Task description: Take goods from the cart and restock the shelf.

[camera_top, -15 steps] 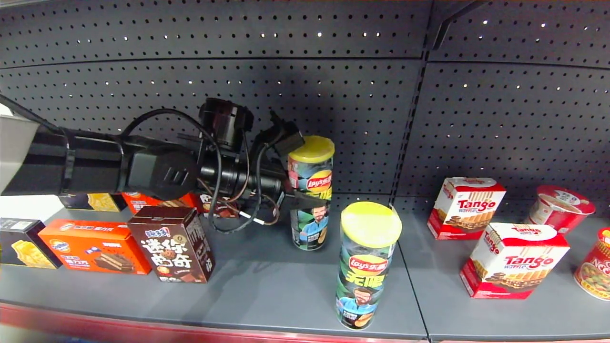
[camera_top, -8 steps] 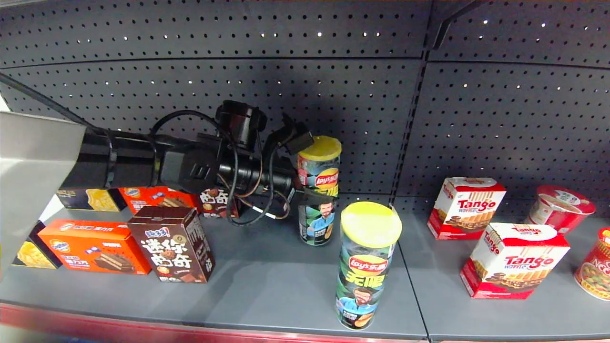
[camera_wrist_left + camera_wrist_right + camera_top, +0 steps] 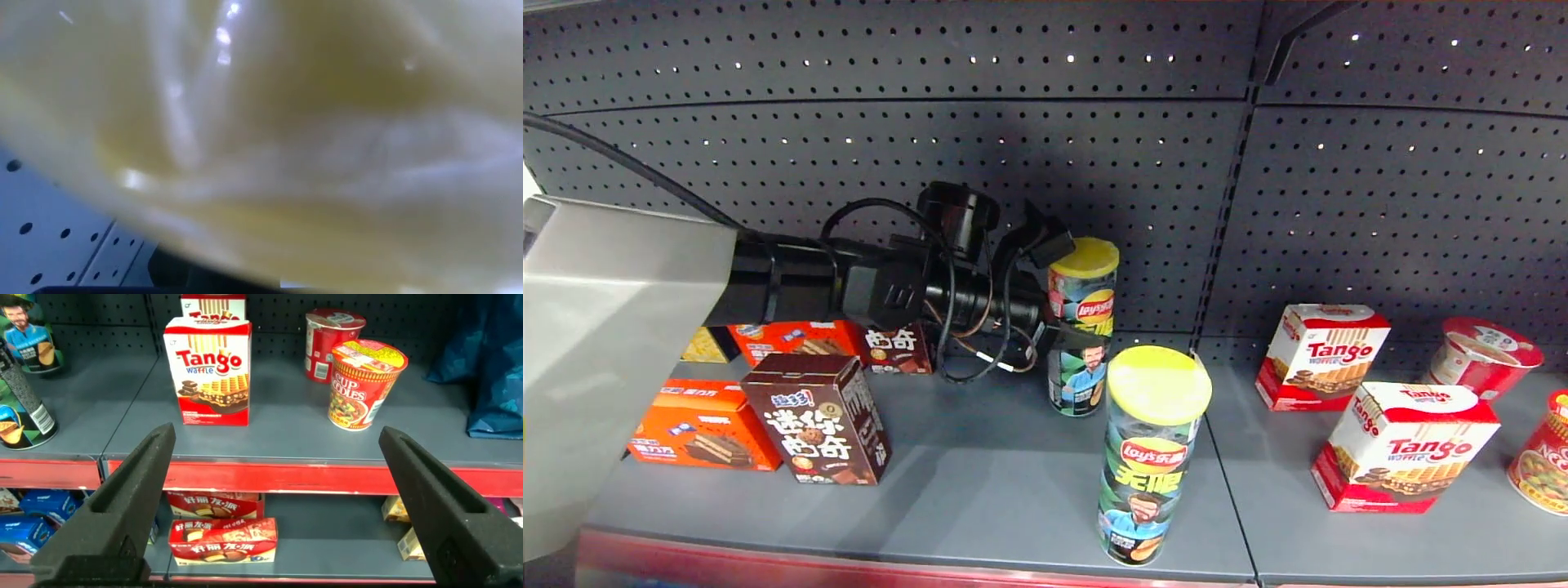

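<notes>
This is a shop, at a stocked snack aisle. A dark perforated back panel (image 3: 1094,147) rises behind a grey metal shelf (image 3: 980,482) edged along its near side by a red strip (image 3: 768,563). Packaged goods are grouped by kind: biscuit boxes (image 3: 817,420) on the left, the far chip can (image 3: 1083,327) and the near chip can (image 3: 1152,457) with matching yellow lids in the middle, wafer boxes (image 3: 1401,449) and noodle cups (image 3: 1482,355) on the right. The right wrist view shows a lower shelf (image 3: 327,563) beneath the red strip, holding different cartons (image 3: 222,539).
</notes>
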